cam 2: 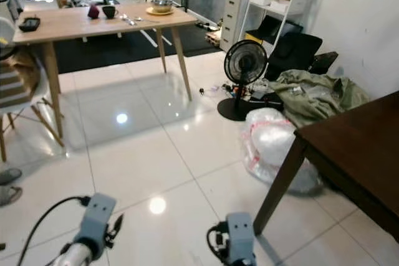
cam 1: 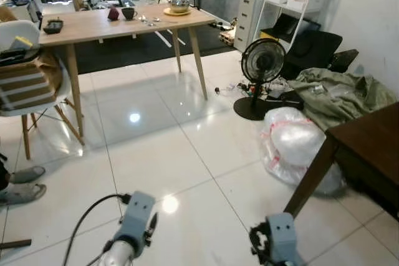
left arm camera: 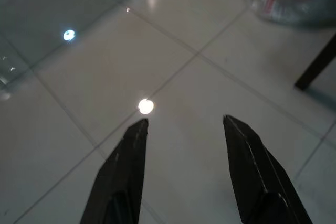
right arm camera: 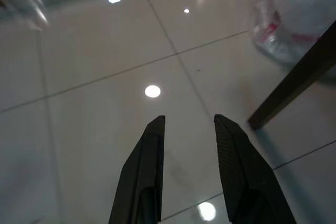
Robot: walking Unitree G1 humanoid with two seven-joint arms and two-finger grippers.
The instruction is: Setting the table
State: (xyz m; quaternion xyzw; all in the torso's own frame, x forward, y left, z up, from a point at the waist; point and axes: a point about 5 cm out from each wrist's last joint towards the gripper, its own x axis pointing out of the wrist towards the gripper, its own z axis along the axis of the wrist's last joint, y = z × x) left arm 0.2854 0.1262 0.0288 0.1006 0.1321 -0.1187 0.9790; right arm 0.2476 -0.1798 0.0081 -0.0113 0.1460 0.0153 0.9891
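A light wooden table (cam 1: 87,27) stands far off at the back left. On it are a dark cup (cam 1: 129,13), a dark red cup (cam 1: 113,14), some cutlery (cam 1: 148,20), a yellow plate with a bowl (cam 1: 177,9) and a small black tray (cam 1: 53,27). A dark wooden table (cam 1: 374,141) is close on my right. My left arm (cam 1: 134,219) and right arm (cam 1: 278,238) hang low over the white tiled floor. The left gripper (left arm camera: 185,120) is open and holds nothing. The right gripper (right arm camera: 190,118) is open too, near the dark table's leg (right arm camera: 294,85).
A black floor fan (cam 1: 262,60), a bulging clear plastic bag (cam 1: 293,141) and a heap of green cloth (cam 1: 336,95) lie on the right. A white chair (cam 1: 25,85) and a pair of grey shoes (cam 1: 25,175) are on the left. White shelves (cam 1: 274,4) stand at the back.
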